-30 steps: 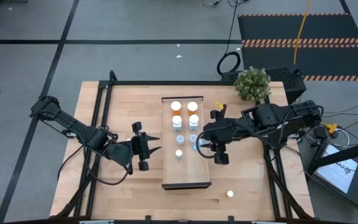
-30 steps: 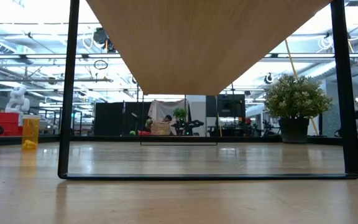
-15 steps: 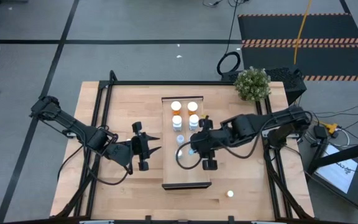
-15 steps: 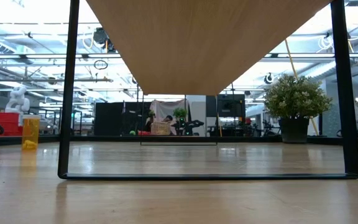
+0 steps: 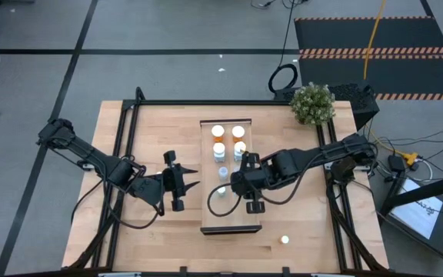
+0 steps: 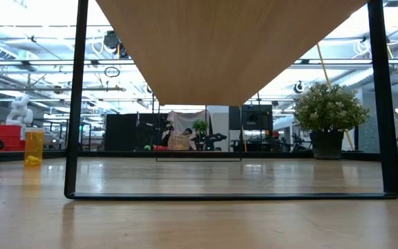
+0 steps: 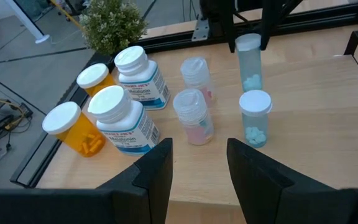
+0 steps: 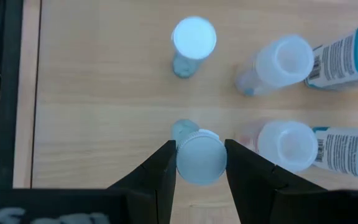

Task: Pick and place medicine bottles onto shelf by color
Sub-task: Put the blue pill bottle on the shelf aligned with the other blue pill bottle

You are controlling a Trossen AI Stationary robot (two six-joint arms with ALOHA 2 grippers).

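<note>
Over the shelf's middle: right gripper (image 5: 241, 185) has carried a blue-grey bottle down.

Since a second ago I've watched the right arm come down over the shelf; the left gripper (image 5: 192, 178) hasn't moved, parked just left of the shelf with fingers apart on nothing. My right wrist view shows the fingers clamped either side of a blue-grey bottle (image 8: 199, 158), white cap up, hanging over bare shelf wood beside its twin (image 8: 193, 41), already standing. The clear bottles (image 8: 281, 59), white bottles (image 7: 122, 118) and orange bottles (image 7: 72, 128) stand in pairs toward the far end. My read: the blue-grey pair is nearly complete, release still pending. One bottle (image 5: 284, 239) waits on the surface, near-right of the shelf.
</note>
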